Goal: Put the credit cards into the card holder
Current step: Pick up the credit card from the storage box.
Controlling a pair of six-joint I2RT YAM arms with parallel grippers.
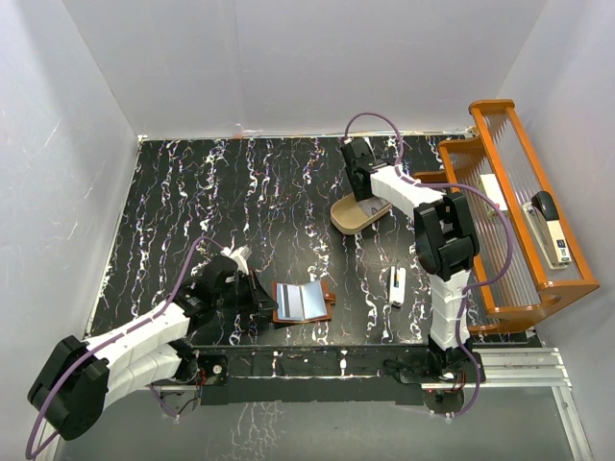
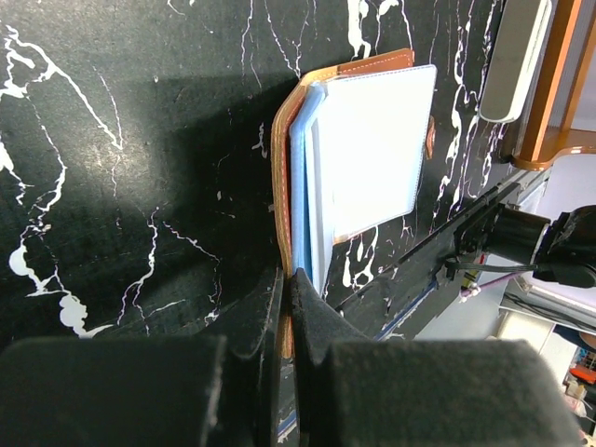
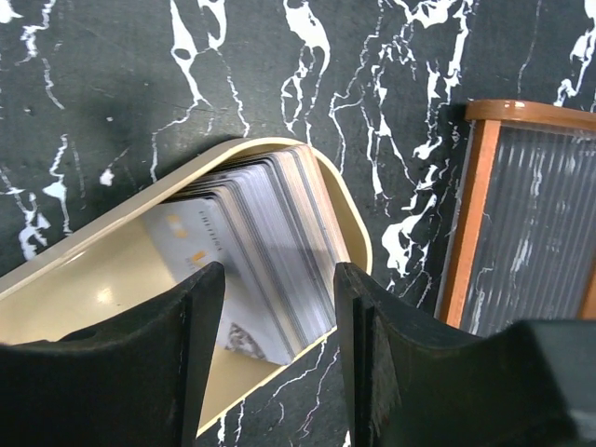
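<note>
The card holder (image 1: 303,302) is a brown wallet lying open near the table's front, its grey-blue lining up. My left gripper (image 2: 287,279) is shut on the card holder's (image 2: 372,149) brown cover edge. The credit cards (image 3: 270,233) stand as a leaning stack at one end of a tan oval tray (image 3: 358,233). My right gripper (image 3: 279,279) hangs open just above them, one finger on each side of the stack, holding nothing. In the top view this gripper (image 1: 363,187) is over the tray (image 1: 348,219) at the back.
A narrow white stick (image 1: 396,286) lies right of the wallet. A wooden rack (image 1: 500,288) with a ribbed clear panel fills the right side and carries a stapler (image 1: 553,226). Its frame (image 3: 461,233) is close to the tray.
</note>
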